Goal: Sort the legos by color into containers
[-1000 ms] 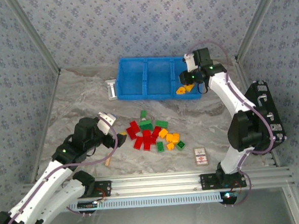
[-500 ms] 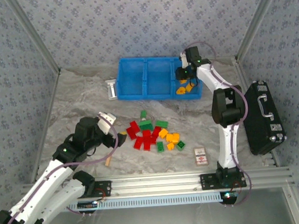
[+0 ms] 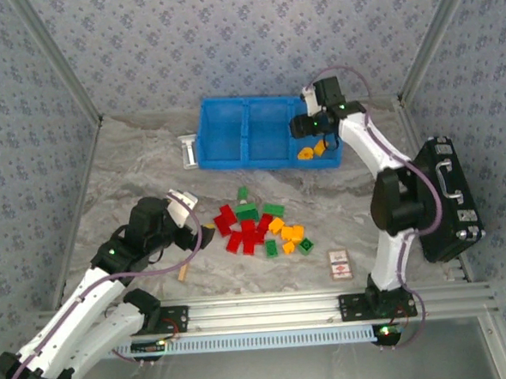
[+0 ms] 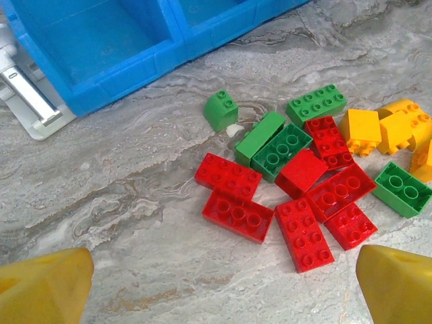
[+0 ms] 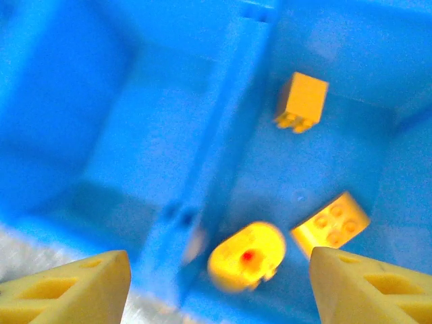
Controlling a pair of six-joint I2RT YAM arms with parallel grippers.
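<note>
Right pincer (image 5: 216, 297) is hanging spread wide, gripping nothing, above the right-hand compartment of the blue bin (image 5: 223, 135). Three yellow-orange bricks (image 5: 302, 101) are lying loose on that compartment's floor, apart from each other, with one rounded piece near the divider wall. My read is that this compartment is serving as the yellow one. The wide jaws fit a drop-off pose, with the fingers clear of the walls. The wrist view is blurring, so finer detail isn't readable. From above, this pincer is sitting over the bin's right end, and the other two compartments are showing no bricks that I can make out.

Left pincer (image 4: 219, 290) is also gaping wide and carrying nothing. It is hovering well above the counter (image 4: 135, 202) and facing the pile of legos (image 4: 304, 182). Red bricks (image 4: 237, 216) are lying nearest it, green bricks (image 4: 280, 152) are sitting behind them, and more yellow ones are sitting at the pile's right edge. It is holding still. The pile is sitting mid-counter, well apart from the bin, so most of the sorting is not yet done.

Off to the sides and not in play: black case (image 3: 447, 199) at right, card (image 3: 338, 264) near the pile, wooden stick (image 3: 183, 271) by the left arm.
</note>
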